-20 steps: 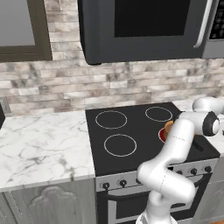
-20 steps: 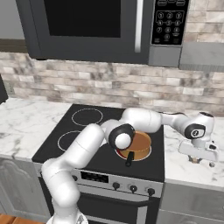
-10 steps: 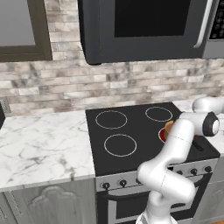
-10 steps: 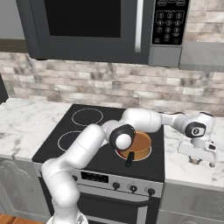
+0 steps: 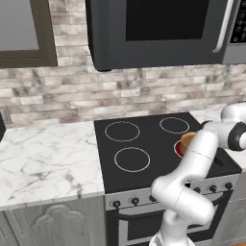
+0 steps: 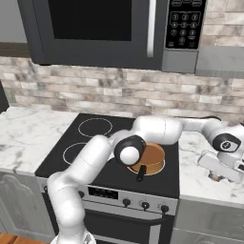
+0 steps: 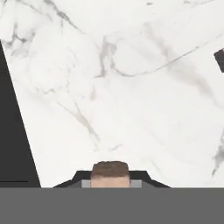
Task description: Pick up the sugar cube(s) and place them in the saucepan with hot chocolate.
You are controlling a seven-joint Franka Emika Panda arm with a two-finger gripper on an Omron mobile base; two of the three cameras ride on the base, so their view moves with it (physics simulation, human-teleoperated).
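While end effector (image 6: 215, 177) grips brown sugar cube (image 7: 110, 173) | white marble counter (image 7: 131, 96) below; black stove (image 6: 86, 143) beside

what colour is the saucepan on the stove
Copper-orange with a brown top, the saucepan shows best in the right base view.

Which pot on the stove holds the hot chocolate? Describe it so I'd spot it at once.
Find the black stove under the microwave. On its front right burner sits the saucepan, partly behind the white arm. Copper-orange, flat brown top, thin dark handle toward the knobs; it is the one pot there.
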